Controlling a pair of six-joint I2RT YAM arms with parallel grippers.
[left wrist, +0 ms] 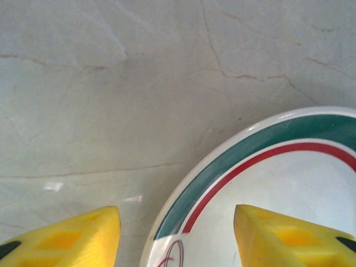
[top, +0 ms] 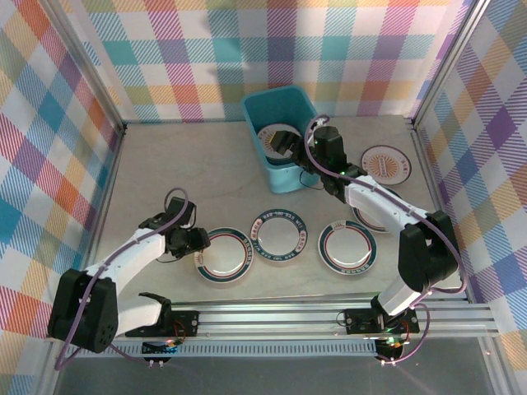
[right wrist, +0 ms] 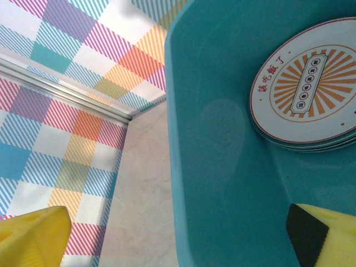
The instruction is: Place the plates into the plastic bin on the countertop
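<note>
**Desk:** What is happening at the near-left corner of the countertop [top: 181, 173]?

**Photographer:** The left gripper [top: 194, 240] sits at the left rim of the green-and-red-rimmed plate [top: 224, 255]. Its jaws are apart and straddle that rim, with one yellow finger [left wrist: 72, 239] over bare stone and the other over the plate's face. Nothing is clamped.

**Desk:** What would make the pickup clean?

**Photographer:** As I read it, the plate lies flat, so one finger has to work under the lip before the jaws close. A deep, square bite on the rim looks safest. A shallow one could let the glazed plate tip or slide out on the lift.

**Desk:** And moving right?

**Photographer:** Along the near edge a dark-rimmed plate [top: 278, 233] lies just beside the first, then a second green-rimmed plate [top: 348, 247]. A sunburst plate [top: 385, 162] rests near the right edge. The bin [top: 280, 103] stands at the middle of the far edge and holds a stack [right wrist: 303, 139] with another sunburst design on top.

**Desk:** Anything in the way?

**Photographer:** The right gripper [top: 290, 146] hangs over the bin's opening, jaws spread wide and empty. Its arm slants from the near-right corner towards the bin. A plate carried over from the left would probably have to come in clear of both. The bin looks barely wider than a plate, so it would need lowering level.
</note>
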